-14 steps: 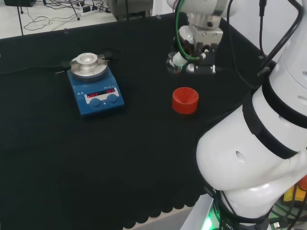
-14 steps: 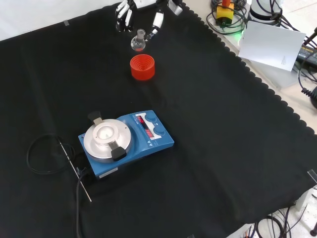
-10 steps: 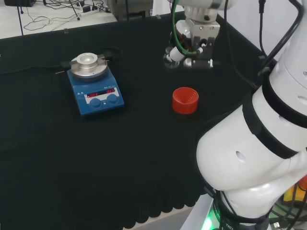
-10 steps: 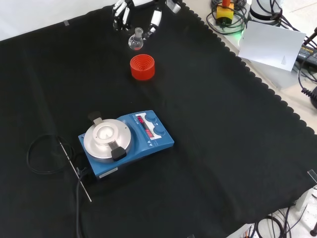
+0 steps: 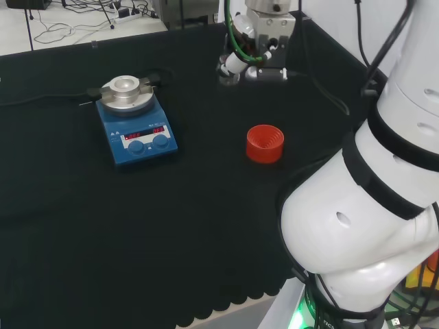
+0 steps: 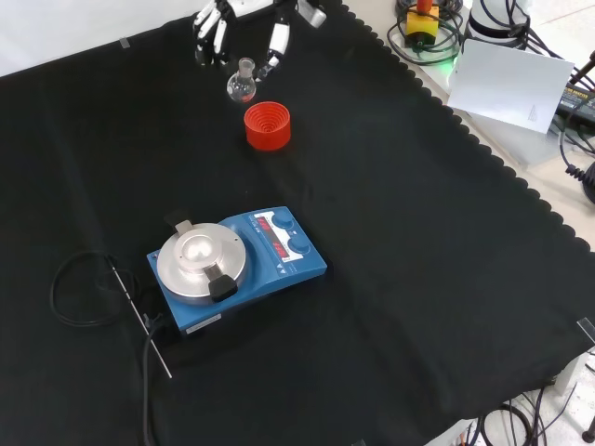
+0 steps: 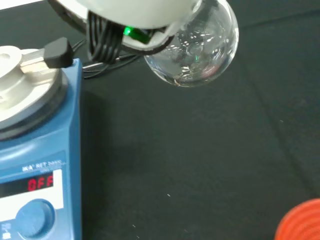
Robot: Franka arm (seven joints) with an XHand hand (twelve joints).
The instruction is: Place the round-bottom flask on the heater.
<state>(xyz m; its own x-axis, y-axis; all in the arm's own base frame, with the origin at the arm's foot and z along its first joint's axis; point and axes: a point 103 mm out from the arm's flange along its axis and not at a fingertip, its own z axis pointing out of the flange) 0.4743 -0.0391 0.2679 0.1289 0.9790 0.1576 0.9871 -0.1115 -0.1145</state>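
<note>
A small clear round-bottom flask (image 6: pixel 241 86) hangs in the air above the cloth, its neck pinched by the hand (image 6: pixel 244 19) at the top of the front view. The wrist view brings its glass bulb (image 7: pixel 196 47) up close under a blurred white part of the hand (image 7: pixel 135 11). In the head view the hand (image 5: pixel 259 41) is high at the back with the flask (image 5: pixel 228 69) at its left. The blue heater (image 6: pixel 237 265) with a round silver plate stands in the middle of the front view, and at the left of the head view, heater (image 5: pixel 134 119); its edge also appears as heater (image 7: pixel 35 150).
A red ribbed ring stand (image 6: pixel 268 125) sits on the cloth just below the flask in the front view, ring stand (image 5: pixel 265 143). A black cable and a thin metal probe (image 6: pixel 139 316) lie left of the heater. The arm's white links (image 5: pixel 370 192) take up the head view's right.
The hand has carried the flask leftwards in both views, farther from the stand and closer to the heater's side.
</note>
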